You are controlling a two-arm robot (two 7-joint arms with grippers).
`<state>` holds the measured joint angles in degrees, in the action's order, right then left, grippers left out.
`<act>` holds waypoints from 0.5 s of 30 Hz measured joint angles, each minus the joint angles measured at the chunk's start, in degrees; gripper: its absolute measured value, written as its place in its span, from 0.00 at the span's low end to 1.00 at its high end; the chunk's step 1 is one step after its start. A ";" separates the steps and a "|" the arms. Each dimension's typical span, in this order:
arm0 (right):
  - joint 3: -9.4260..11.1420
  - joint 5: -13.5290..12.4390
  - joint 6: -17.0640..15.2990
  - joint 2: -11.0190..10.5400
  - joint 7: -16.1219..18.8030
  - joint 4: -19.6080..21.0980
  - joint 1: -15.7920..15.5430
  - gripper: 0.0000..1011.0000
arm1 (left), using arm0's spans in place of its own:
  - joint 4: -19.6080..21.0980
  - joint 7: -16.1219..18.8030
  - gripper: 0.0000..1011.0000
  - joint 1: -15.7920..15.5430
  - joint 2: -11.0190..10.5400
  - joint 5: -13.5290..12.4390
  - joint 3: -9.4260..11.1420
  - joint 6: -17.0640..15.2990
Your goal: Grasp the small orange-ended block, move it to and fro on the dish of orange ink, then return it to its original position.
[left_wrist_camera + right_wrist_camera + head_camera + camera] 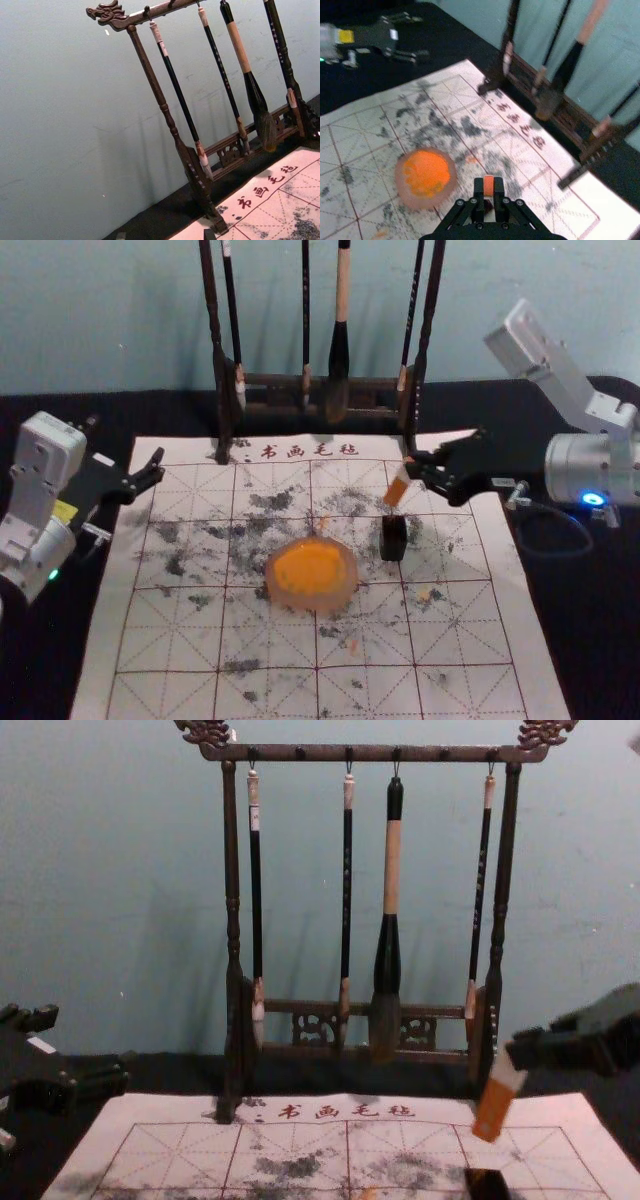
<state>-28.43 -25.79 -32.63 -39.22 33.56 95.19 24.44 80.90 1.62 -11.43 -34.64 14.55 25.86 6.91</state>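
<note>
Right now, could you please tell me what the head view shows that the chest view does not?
Head view: the dish of orange ink and the mat's nearer squares.
Chest view: the rack's top bar with its carved ends.
Shared: the right tool holding the orange-ended block above the black stand, the left tool beside the mat, and hanging brushes.

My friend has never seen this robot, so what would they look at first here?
Probably the orange ink in its round dish, near the middle of the gridded sheet. Next, the right gripper, holding the orange-ended block tilted over a small dark block, while the left gripper hovers near the sheet's left edge. At the back, a dark rack with four brushes hanging from it stands tall.
</note>
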 joint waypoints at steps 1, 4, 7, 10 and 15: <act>0.11 -0.13 -0.18 -0.22 -0.33 0.08 -0.26 0.11 | 0.00 0.00 0.99 0.00 0.00 0.00 0.00 0.00; 0.23 -0.51 -0.63 -0.77 -1.18 0.22 -0.94 0.11 | 0.00 0.00 0.99 0.00 0.00 0.00 0.00 0.00; -0.01 -0.95 -0.92 -1.23 -1.95 0.16 -1.46 0.11 | 0.00 0.00 0.99 0.00 0.00 0.00 0.00 0.00; -0.26 -1.21 -0.95 -1.33 -2.26 0.09 -1.55 0.11 | 0.00 0.00 0.99 0.00 0.00 0.00 0.00 0.00; -1.10 -1.89 -1.01 -1.34 -2.56 -0.08 -1.26 0.11 | 0.00 0.00 0.99 0.00 0.00 0.00 0.00 0.00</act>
<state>-29.53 -27.68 -33.64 -40.56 31.00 95.11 23.18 80.90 1.62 -11.43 -34.65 14.55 25.86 6.91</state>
